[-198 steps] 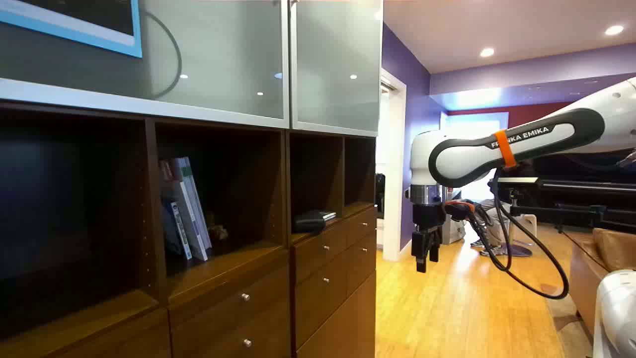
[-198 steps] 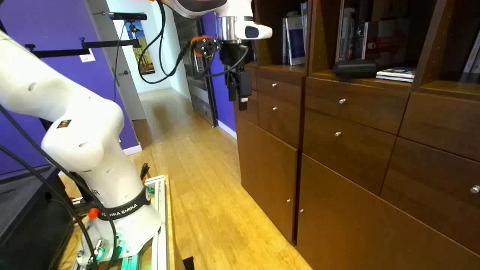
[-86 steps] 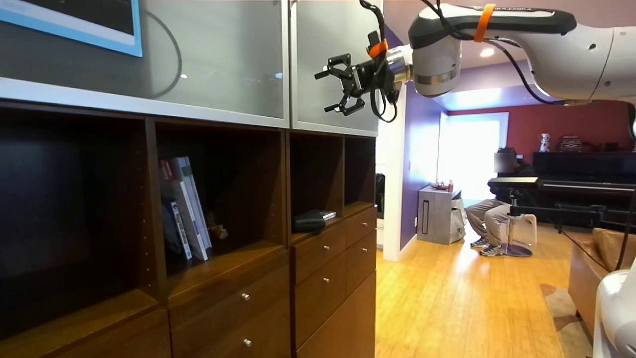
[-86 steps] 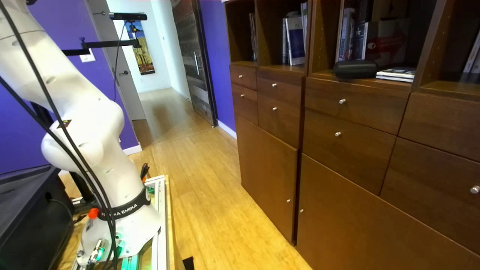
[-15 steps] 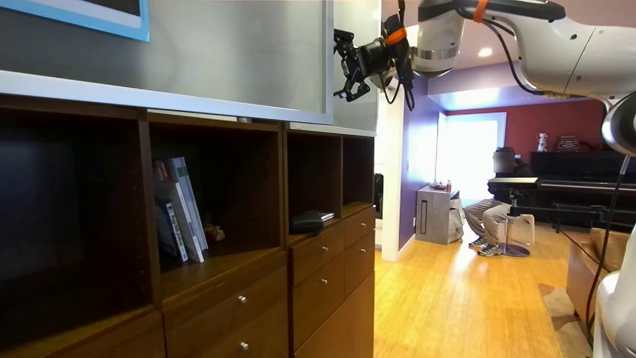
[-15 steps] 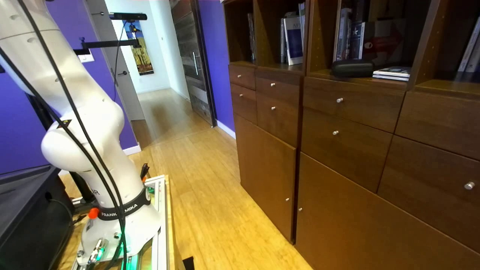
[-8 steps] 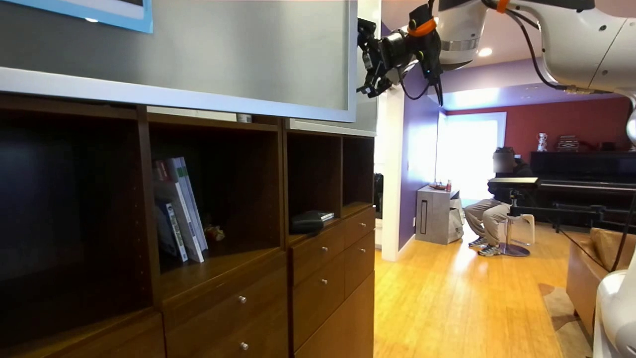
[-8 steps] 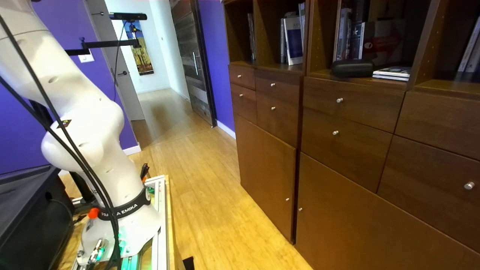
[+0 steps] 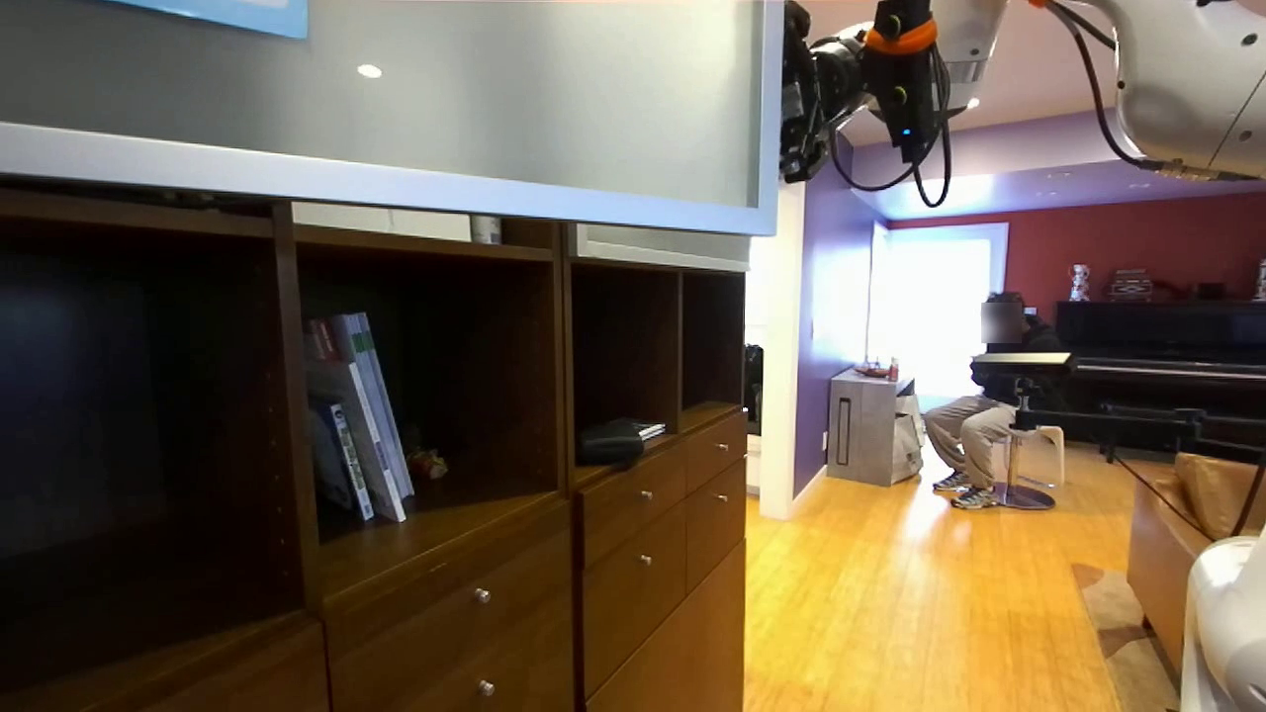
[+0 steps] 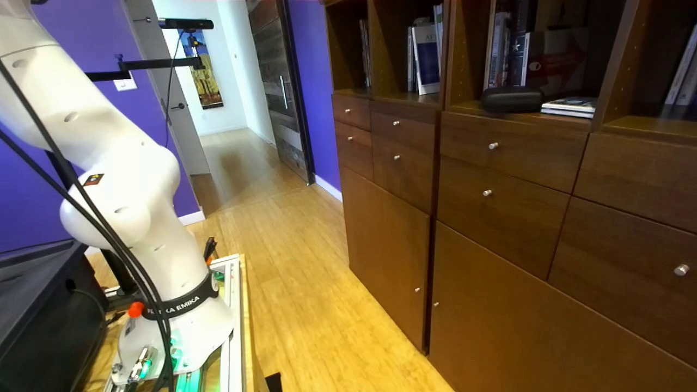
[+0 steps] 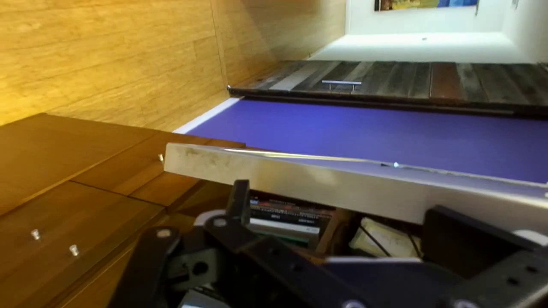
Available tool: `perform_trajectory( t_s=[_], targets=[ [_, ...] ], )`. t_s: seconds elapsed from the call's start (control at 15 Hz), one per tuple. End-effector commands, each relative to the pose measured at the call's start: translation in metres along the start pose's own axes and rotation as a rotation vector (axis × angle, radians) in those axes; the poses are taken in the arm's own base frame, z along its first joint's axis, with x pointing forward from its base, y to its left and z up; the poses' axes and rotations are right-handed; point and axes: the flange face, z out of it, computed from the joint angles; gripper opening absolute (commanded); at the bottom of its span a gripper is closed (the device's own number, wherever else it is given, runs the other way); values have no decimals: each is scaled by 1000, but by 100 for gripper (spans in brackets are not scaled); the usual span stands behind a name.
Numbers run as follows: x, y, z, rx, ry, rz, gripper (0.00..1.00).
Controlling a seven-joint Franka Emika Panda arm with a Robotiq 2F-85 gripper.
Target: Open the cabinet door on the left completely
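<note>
The cabinet door (image 9: 475,109) is the wide frosted-glass panel with a silver frame. It stands swung out from the dark wood cabinet (image 9: 425,613), with a gap under it showing the inside. Its right edge reaches across the narrower panel. The cabinet's lower part also shows in an exterior view (image 10: 501,261). My gripper (image 9: 794,94) is at the door's right edge, its fingertips partly hidden behind it. In the wrist view my gripper (image 11: 338,199) is open, fingers wide apart, along the door's pale frame edge (image 11: 308,175). Whether a finger touches it I cannot tell.
The narrower frosted panel (image 9: 663,247) is mostly covered by the door. Leaning books (image 9: 371,415) and a black case (image 10: 512,100) sit on open shelves. A seated person (image 9: 989,415) and a tan sofa (image 9: 1187,534) are farther off. A wooden sliding door (image 11: 406,81) stands beyond.
The door, closed in the oldest frames, has swung outward, its free edge moving right in an exterior view. My gripper has moved right with that edge, away from the cabinet.
</note>
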Motion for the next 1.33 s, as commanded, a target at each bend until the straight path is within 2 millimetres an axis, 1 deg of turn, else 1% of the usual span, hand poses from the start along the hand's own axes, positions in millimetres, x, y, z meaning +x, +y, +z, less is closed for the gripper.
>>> perform_trajectory(
  t_s=[0.0,0.2,0.47,0.67,1.0,1.27],
  targets=[
    [-22,-9,30,-12,-143,-65,100],
    [-33,-11,35,-26,-190,-78,100],
    [-47,-15,29,-45,-169,-71,100],
    [-53,-17,23,-64,-141,-52,100],
    [-60,-16,5,-107,-35,-8,100],
    [-67,-12,-19,-127,68,28,100]
  ],
)
